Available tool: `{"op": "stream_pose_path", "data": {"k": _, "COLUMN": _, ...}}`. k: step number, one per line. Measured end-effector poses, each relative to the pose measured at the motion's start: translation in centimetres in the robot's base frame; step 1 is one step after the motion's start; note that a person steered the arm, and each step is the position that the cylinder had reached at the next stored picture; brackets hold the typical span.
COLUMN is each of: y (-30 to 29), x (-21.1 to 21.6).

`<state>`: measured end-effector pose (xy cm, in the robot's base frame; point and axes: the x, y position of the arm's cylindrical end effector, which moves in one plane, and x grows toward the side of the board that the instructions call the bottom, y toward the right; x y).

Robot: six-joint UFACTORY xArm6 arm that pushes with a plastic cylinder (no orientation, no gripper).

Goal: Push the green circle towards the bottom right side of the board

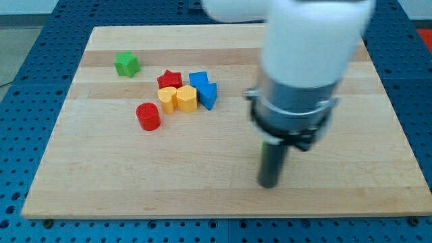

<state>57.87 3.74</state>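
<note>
My tip (269,183) rests on the wooden board (101,175), right of centre and near the view's bottom. A thin green sliver (264,151) shows at the rod's left edge, just below the arm's body. It looks like the green circle, but the rod and the arm's body hide most of it. The tip is far to the right of and below the cluster of other blocks.
A green star (126,64) sits at the upper left. A cluster lies left of centre: a red star (169,79), two blue blocks (198,79) (208,95), two yellow blocks (167,98) (187,98) and a red cylinder (148,116).
</note>
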Motion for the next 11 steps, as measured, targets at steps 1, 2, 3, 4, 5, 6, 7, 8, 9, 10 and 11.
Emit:
{"op": "stream_pose_path", "data": {"k": 1, "y": -7.8, "x": -1.7}}
{"op": "stream_pose_path", "data": {"k": 2, "y": -10.2, "x": -5.4}}
{"op": "stream_pose_path", "data": {"k": 3, "y": -4.6, "x": -7.5}}
{"op": "stream_pose_path", "data": {"k": 4, "y": 2.8, "x": -7.5}}
{"op": "stream_pose_path", "data": {"k": 5, "y": 6.7, "x": -6.5}}
{"op": "stream_pose_path", "data": {"k": 6, "y": 1.4, "x": -6.8}}
{"op": "stream_pose_path", "data": {"k": 7, "y": -3.3, "x": -5.6}}
{"op": "stream_pose_path", "data": {"k": 8, "y": 0.7, "x": -4.9}}
{"op": "stream_pose_path", "data": {"k": 9, "y": 5.8, "x": -4.8}}
{"op": "stream_pose_path", "data": {"k": 10, "y": 6.5, "x": -4.8}}
{"op": "stream_pose_path", "data": {"k": 11, "y": 6.8, "x": -4.4}}
